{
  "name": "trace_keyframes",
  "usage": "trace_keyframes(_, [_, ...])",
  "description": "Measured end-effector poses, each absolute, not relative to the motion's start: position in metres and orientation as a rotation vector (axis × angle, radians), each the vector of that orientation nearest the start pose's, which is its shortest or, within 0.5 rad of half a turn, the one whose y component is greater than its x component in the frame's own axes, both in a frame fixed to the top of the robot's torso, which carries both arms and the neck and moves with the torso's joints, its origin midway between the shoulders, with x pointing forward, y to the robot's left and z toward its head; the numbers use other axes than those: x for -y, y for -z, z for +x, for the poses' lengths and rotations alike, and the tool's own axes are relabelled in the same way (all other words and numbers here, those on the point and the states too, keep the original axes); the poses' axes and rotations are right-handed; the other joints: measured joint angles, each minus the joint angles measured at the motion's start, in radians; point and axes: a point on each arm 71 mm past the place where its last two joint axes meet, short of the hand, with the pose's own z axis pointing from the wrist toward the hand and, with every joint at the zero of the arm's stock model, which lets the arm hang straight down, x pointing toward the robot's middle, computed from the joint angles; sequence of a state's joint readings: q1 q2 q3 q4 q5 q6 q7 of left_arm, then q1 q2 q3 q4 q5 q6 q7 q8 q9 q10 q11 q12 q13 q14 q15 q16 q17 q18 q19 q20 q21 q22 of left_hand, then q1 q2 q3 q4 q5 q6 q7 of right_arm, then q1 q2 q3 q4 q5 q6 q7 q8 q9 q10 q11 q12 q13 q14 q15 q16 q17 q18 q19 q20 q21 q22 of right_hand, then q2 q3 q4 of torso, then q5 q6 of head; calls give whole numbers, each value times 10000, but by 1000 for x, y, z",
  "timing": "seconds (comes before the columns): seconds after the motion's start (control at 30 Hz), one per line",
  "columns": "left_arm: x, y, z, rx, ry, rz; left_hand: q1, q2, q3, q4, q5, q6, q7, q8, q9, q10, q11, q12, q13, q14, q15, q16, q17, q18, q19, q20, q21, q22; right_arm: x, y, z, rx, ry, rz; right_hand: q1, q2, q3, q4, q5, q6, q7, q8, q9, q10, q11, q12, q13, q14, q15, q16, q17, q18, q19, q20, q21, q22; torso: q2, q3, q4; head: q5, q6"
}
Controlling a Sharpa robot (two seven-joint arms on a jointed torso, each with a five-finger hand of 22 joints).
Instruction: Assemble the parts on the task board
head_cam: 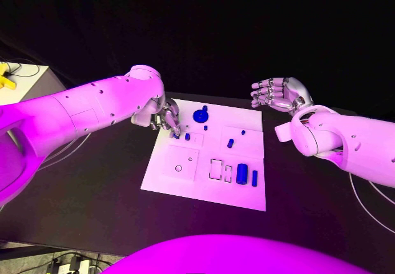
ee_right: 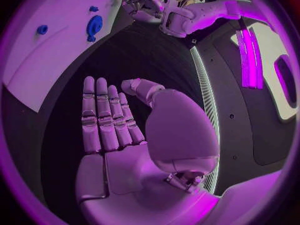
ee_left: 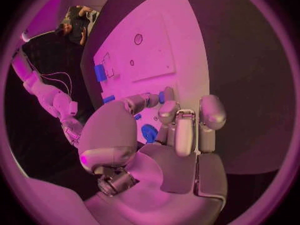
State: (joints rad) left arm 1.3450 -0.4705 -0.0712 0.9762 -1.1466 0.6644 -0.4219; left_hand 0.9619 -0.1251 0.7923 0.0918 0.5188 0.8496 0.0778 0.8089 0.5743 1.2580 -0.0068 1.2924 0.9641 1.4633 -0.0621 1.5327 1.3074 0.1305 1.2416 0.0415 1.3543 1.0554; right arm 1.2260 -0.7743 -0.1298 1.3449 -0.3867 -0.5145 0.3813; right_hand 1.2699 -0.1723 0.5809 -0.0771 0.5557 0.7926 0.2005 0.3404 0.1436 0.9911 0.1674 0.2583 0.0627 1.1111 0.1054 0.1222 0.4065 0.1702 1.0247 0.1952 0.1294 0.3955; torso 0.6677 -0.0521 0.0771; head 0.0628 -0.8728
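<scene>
The white task board [head_cam: 177, 182] lies in the middle of the black table. My left hand [head_cam: 165, 119] hangs over its far left corner, fingers pointing down. Thumb and a finger pinch a small blue part [ee_left: 167, 95], just above the board. A round blue part [head_cam: 201, 116] stands beside that hand, also seen as the round part [ee_left: 149, 133]. Small blue pegs [head_cam: 230, 142] sit mid-board, and a larger blue block [head_cam: 242, 173] with a thin blue strip [head_cam: 254, 178] lies near the right edge. My right hand [head_cam: 279, 94] is raised beyond the far right corner, fingers straight and holding nothing.
Recessed outlines and a small round hole [head_cam: 178, 168] mark the board's near half. Black table surface [head_cam: 99, 194] surrounds the board. A pale bench with yellow items [head_cam: 7, 80] stands at the far left, off the table.
</scene>
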Motion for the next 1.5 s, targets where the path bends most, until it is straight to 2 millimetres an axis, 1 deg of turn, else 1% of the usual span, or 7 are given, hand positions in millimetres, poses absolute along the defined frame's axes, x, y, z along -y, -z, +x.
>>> trace_keyframes(0.27, [-180,202,565,-25961,2129,1421,1,1,0,0,-2,0,0,20,13,0,0,0,18,0,0,0,0,0,0,0,0,0,233,198,515,-14105,-11522,7213,0,0,0,0,0,0,0,0,-8,0,0,0,0,0,0,0,0,0,0,0,0,0,8,2,-9,1,0])
trace_keyframes(0.9, [-174,206,566,-25962,1945,1428,2,2,-19,-38,47,103,-34,42,38,63,-19,40,143,0,0,39,0,0,0,0,0,19,231,197,515,-14123,-11571,7201,0,0,0,0,0,0,0,0,-8,0,0,0,0,0,0,0,1,0,0,0,0,0,17,5,-12,-73,1])
trace_keyframes(1.0, [-173,207,566,-25932,1913,1404,2,2,-19,-38,48,103,-34,41,38,63,-19,40,144,0,0,39,0,0,0,0,0,31,231,197,515,-14124,-11576,7200,0,0,30,-30,0,56,54,-80,-20,0,0,-59,0,0,0,0,-40,0,0,0,0,-45,17,2,-12,-81,1])
trace_keyframes(1.2, [-173,209,566,-25860,1873,1355,2,2,-46,-65,85,107,-37,42,41,63,-18,40,154,0,0,39,0,0,0,0,0,32,231,197,515,-14127,-11582,7199,0,0,31,-31,0,57,54,-80,-20,0,0,-58,0,0,0,0,-41,0,0,0,0,-45,12,2,-9,-95,1])
trace_keyframes(1.4, [-173,210,566,-25718,1859,1252,0,4,-46,-65,85,146,-69,2,80,68,-12,39,21,0,0,39,0,0,0,0,0,13,231,197,515,-14129,-11584,7199,1,0,31,-31,0,57,54,-80,-20,0,0,-58,0,0,0,0,-40,0,0,0,0,-45,7,2,-3,-105,1])
trace_keyframes(1.47, [-173,210,566,-25678,1865,1216,-27,31,-77,-96,85,173,-67,-79,111,71,3,-24,-98,0,0,39,0,0,0,0,0,-40,231,197,514,-14131,-11587,7199,0,0,31,-31,0,56,53,-80,-20,0,0,-58,0,0,0,0,-40,0,0,0,0,-45,3,2,-3,-105,1])
trace_keyframes(1.5, [-173,210,566,-25653,1874,1193,-27,31,-120,-140,85,173,-67,-138,136,15,53,-92,-176,0,0,39,0,0,-1,1,0,-74,231,197,514,-14131,-11586,7199,1,0,31,-31,0,56,54,-80,-20,0,0,-58,0,0,0,0,-40,0,0,0,0,-45,0,3,-3,-105,1])
